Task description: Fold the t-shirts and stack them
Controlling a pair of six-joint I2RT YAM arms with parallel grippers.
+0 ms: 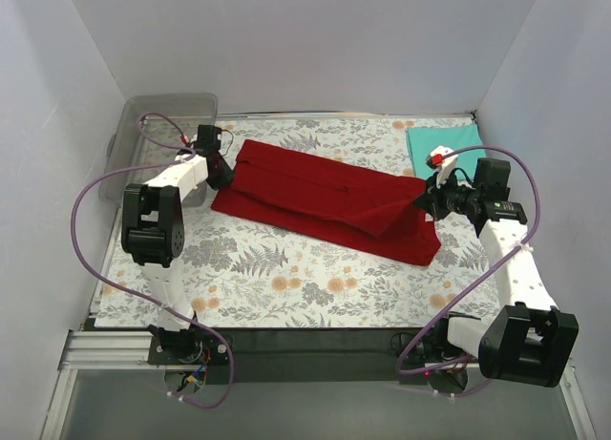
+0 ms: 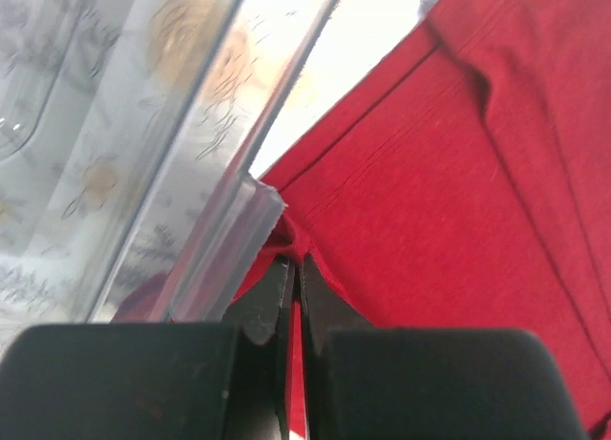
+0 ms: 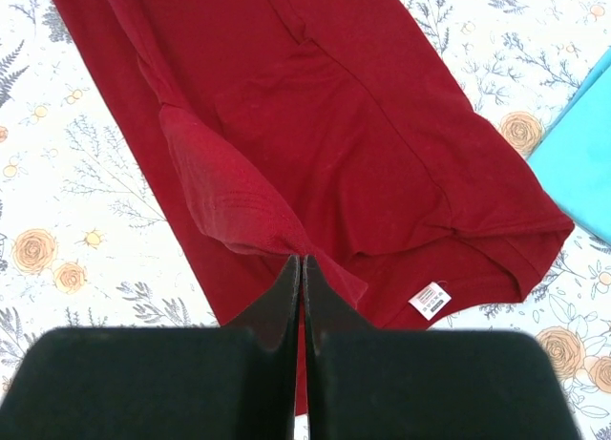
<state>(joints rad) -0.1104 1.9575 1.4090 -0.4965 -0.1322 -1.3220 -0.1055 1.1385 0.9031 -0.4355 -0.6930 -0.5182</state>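
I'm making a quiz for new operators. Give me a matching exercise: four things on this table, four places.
Things:
1. deep red cloth t-shirt
2. light teal cloth t-shirt
3. clear plastic bin
4. small white tag
Places:
A. far left corner of the floral table
B. on the red shirt's edge
C. far right corner
D. across the middle, pinched by the left claw and the right claw
Pairs: 1-D, 2-C, 3-A, 4-B

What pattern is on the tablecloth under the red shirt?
White with grey ferns and orange flowers; the tablecloth shows best in the top view, around the red shirt.
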